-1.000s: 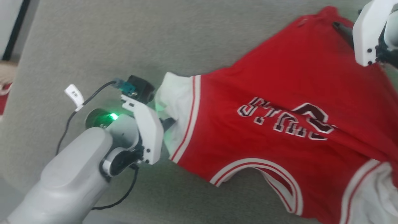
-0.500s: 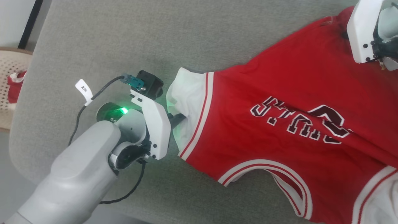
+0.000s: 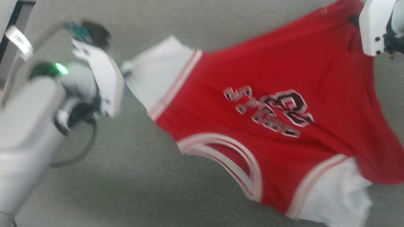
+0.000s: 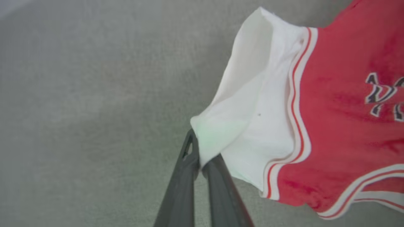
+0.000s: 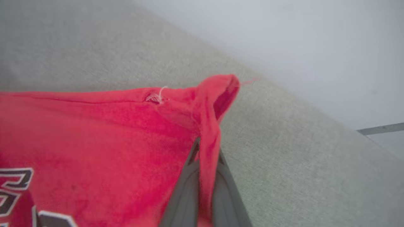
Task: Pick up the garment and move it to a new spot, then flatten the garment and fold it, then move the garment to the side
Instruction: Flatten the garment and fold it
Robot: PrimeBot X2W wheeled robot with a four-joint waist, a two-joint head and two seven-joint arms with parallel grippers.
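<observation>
The garment (image 3: 252,78), red with white sleeves and black-and-white chest lettering, hangs stretched between my two grippers over a grey-green fabric surface (image 3: 126,183). My left gripper (image 3: 125,68) at the left is shut on the edge of one white sleeve (image 4: 252,104); in the left wrist view the gripper (image 4: 201,159) pinches that cloth at its tips. My right gripper (image 3: 354,19) at the top right is shut on a red hem corner (image 5: 217,91), with the gripper (image 5: 205,154) clamping the fold. The other white sleeve (image 3: 334,192) sags at the lower right.
The grey-green surface (image 5: 284,151) ends at a rounded edge with a pale floor (image 5: 315,41) beyond it. A dark strip (image 3: 11,28) runs at the upper left. My left arm's cable (image 3: 85,151) loops under the wrist.
My right gripper has shut on the red hem corner. My left arm with the sleeve now sits higher and further left in the blurred head view, and more of the garment's lower sleeve has come into sight.
</observation>
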